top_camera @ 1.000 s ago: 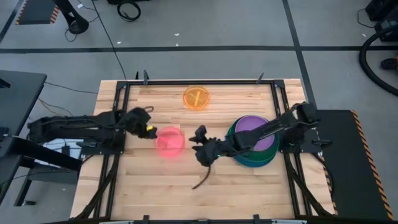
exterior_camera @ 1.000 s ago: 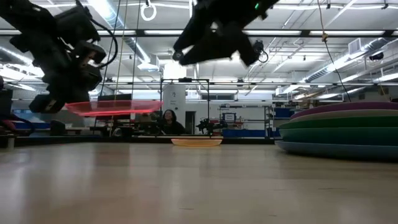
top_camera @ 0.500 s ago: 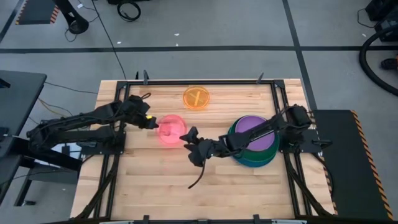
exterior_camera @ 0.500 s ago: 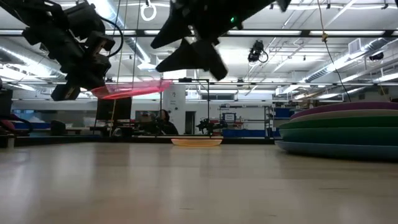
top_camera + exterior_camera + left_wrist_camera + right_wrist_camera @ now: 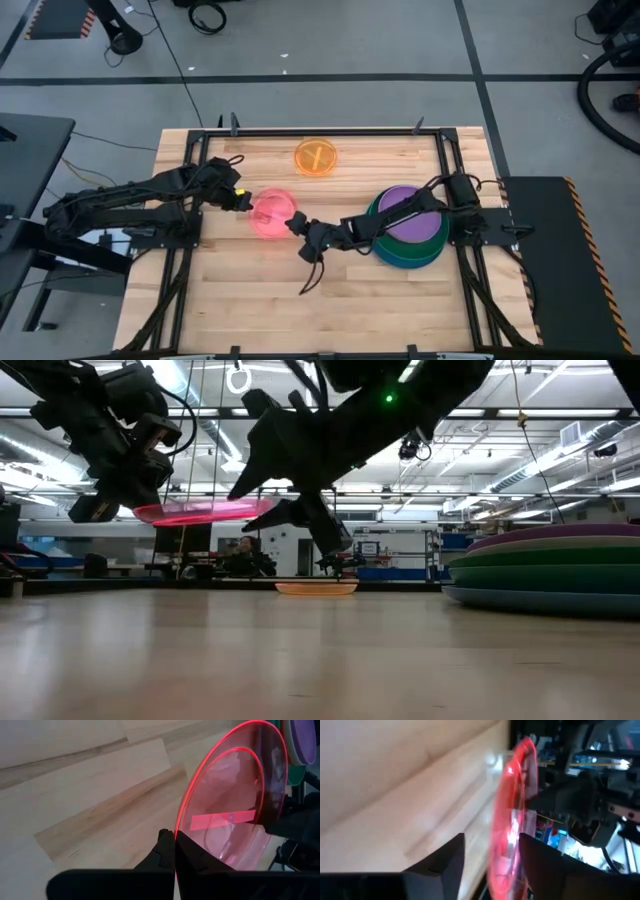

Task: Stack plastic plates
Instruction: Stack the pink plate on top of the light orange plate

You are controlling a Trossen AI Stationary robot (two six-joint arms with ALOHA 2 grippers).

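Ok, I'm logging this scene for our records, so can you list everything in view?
Pink plate: one, see-through pink, held in the air over the table's middle.
Orange plate: one, flat on the table's far edge.
Plate stack: one pile at the table's right, purple on top, green and teal below; lower ones hidden.
Table: one, light wood.
Person: one, in the room behind.
Left gripper: shut on the pink plate's rim.
Right gripper: open, fingers either side of the opposite rim.

Even, bright overhead light w/ soft shadows in your high view. Low view: ceiling strip lights glare across the top, arms go silhouette. Right wrist view is blurred; pink plate glows.
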